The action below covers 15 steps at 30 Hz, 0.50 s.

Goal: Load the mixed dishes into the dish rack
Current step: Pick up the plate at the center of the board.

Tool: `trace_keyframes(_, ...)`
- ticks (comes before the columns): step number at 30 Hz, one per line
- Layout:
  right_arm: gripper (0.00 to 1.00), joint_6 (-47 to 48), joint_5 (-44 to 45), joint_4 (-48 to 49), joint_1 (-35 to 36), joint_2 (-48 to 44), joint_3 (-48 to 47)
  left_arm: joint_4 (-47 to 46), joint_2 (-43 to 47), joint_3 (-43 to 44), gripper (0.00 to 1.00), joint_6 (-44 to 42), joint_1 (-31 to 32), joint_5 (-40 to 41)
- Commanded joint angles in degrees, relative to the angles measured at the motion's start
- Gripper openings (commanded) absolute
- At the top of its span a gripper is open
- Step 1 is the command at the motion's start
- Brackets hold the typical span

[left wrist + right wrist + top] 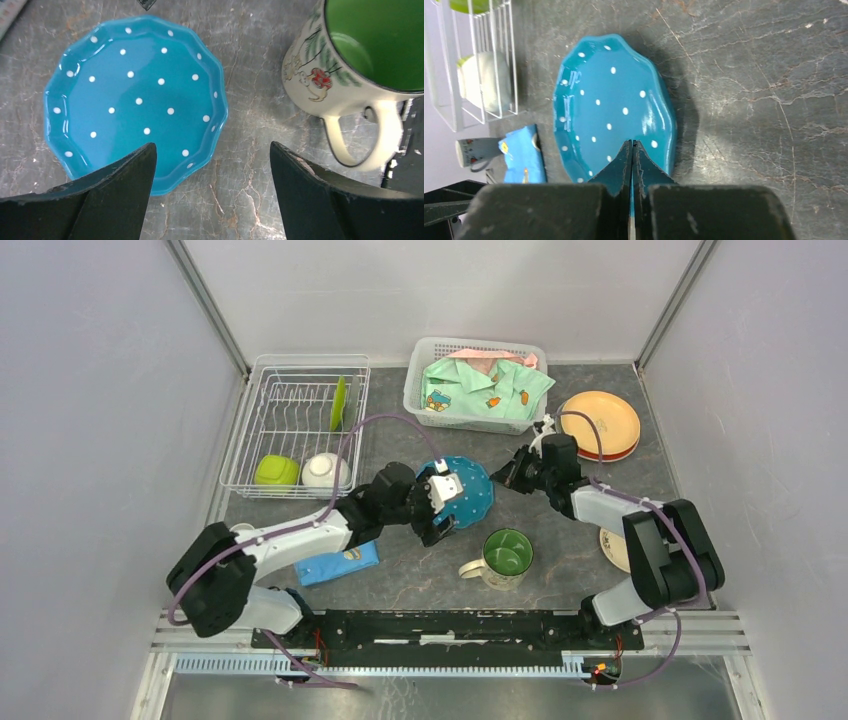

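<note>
The blue dotted scalloped plate lies flat on the table's middle. My left gripper hovers open over its near edge, one finger above the rim and the other finger over bare table. My right gripper is shut with nothing between its fingers, just off the plate's right side. The green-lined beige mug stands upright in front of the plate. The dish rack at back left holds an upright lime-green plate, a green bowl and a white bowl.
A white latticed basket of green clothing stands at the back. Orange and red plates are stacked at back right, and a cream plate shows by the right arm. A folded blue cloth and a small cup lie near the left arm.
</note>
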<state>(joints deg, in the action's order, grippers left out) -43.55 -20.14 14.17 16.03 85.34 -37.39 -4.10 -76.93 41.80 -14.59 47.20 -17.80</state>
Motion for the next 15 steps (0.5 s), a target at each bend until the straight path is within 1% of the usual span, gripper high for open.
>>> trace_keyframes(1, 0.00, 5.81, -0.62, 0.28, 0.10, 2.24, -2.62, -3.94, -4.41, 1.22, 0.87, -5.05, 1.75, 3.15)
trace_keyframes(5, 0.00, 10.30, 0.77, -3.25, 0.13, -0.36, -4.93, -1.54, -7.58, 2.81, 0.81, -8.57, 2.89, 0.66)
trace_keyframes(6, 0.02, 11.42, 1.95, -4.57, 0.00, -1.50, -5.48, -0.48, -8.98, 3.38, 0.80, -9.82, 3.24, 0.70)
trace_keyframes(8, 0.12, 12.97, 3.99, -6.63, -0.34, -3.84, -6.57, 2.10, -11.30, 5.05, 0.74, -11.22, 3.71, 1.09)
trace_keyframes(10, 0.28, 13.70, 7.76, -9.27, -0.98, -6.74, -6.86, 5.07, -13.76, 6.82, 0.68, -12.24, 3.86, 1.23)
trace_keyframes(12, 0.40, 13.97, 10.73, -10.33, -1.72, -10.17, -6.29, 6.35, -15.26, 7.61, 0.66, -12.97, 3.99, 1.76)
trace_keyframes(14, 0.51, 14.35, 12.26, -10.90, -2.29, -13.58, -5.64, 5.64, -15.87, 7.45, 0.65, -13.52, 4.16, 3.53)
trace_keyframes(15, 0.55, 14.60, 12.59, -11.16, -2.50, -15.44, -5.30, 4.88, -16.05, 7.23, 0.65, -13.72, 4.21, 4.46)
